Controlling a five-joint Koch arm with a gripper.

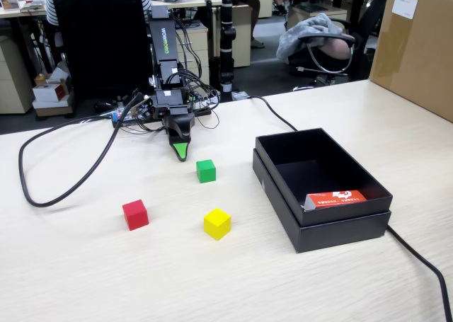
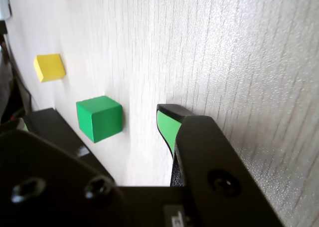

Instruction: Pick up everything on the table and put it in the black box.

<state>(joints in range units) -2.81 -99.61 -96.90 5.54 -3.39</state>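
The fingers [image 1: 182, 152] hang tip-down near the worktop's [image 1: 85, 279] far edge, empty; whether parted, I cannot tell. The green cube [image 1: 206, 170] sits just nearer and rightward.

In your wrist view the gripper [image 2: 167, 118] comes in from the bottom edge, and only one green-faced tip shows clearly, hovering close over the pale wood-grain table [image 2: 239, 52]. You cannot tell how its jaws stand. Just left of that tip sits the green cube [image 2: 99, 118], apart from it. Farther up, near the left edge, lies the yellow cube [image 2: 49, 67].
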